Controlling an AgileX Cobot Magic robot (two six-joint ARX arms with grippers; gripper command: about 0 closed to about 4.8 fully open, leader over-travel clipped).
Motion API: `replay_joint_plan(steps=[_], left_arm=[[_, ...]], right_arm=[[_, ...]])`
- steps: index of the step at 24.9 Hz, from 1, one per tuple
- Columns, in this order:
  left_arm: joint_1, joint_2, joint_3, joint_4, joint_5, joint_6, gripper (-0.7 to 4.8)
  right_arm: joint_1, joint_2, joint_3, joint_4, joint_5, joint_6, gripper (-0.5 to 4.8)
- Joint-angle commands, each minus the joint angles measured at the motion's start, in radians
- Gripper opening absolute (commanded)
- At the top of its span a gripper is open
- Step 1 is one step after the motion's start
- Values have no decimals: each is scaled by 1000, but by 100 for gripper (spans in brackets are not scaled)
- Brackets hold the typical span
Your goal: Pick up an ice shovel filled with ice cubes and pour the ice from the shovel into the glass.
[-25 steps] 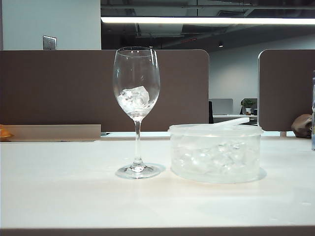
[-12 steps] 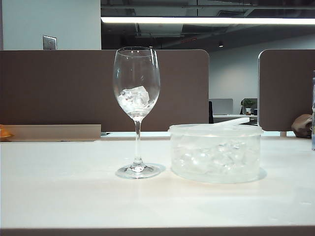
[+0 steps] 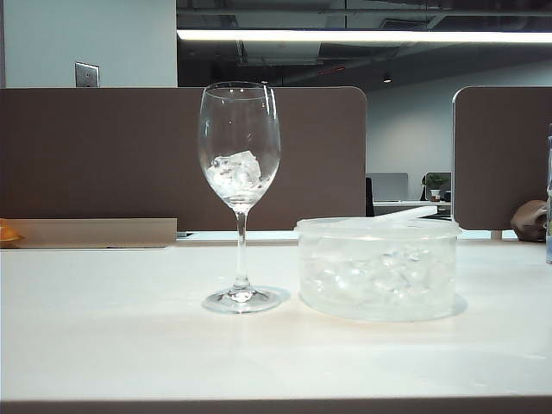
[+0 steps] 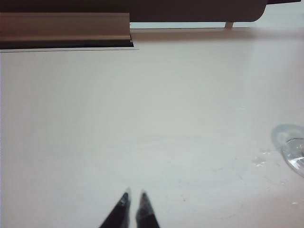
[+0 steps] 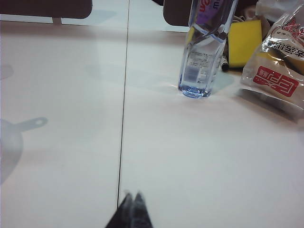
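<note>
Clear glass takes centre stage in the exterior view: the wine glass [image 3: 239,194] stands upright on the white table [image 3: 112,345], left of middle, with a small heap of ice cubes [image 3: 235,172] sitting low in its bowl. Just beside its foot, to the right and not quite touching, sits a round translucent plastic tub [image 3: 377,269], and more ice shows through its wall. Across the tub's rim lies the ice shovel [image 3: 404,214], its thin pale handle slanting up toward the right of the frame; the blade end can't be made out from here. Neither arm appears in this view.

Over to the left wrist view: the left gripper [image 4: 133,199] pokes in at the bottom centre of the frame, above bare table, its two dark tips drawn nearly together with just a sliver of table between them, nothing held. The foot of the glass [image 4: 294,152] peeks in at the right edge, well apart from it.

Right wrist view now: the right gripper [image 5: 132,199] sits at bottom centre, tips pressed together, empty. A clear water bottle [image 5: 205,52] stands in the upper right, with a yellow sponge [image 5: 244,42] and a printed plastic bag [image 5: 278,61] beyond it.
</note>
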Motion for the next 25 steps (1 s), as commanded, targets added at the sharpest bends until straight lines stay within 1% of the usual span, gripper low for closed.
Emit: replay_joint_plan(steps=[1, 23, 25], left_arm=[[1, 0, 0, -2, 3, -3, 29], [3, 0, 0, -2, 0, -3, 29], [14, 0, 0, -2, 1, -3, 29]], right_arm=[[0, 0, -7, 8, 8, 0, -5], [0, 0, -7, 8, 8, 0, -5], [0, 0, -7, 8, 8, 0, -5]])
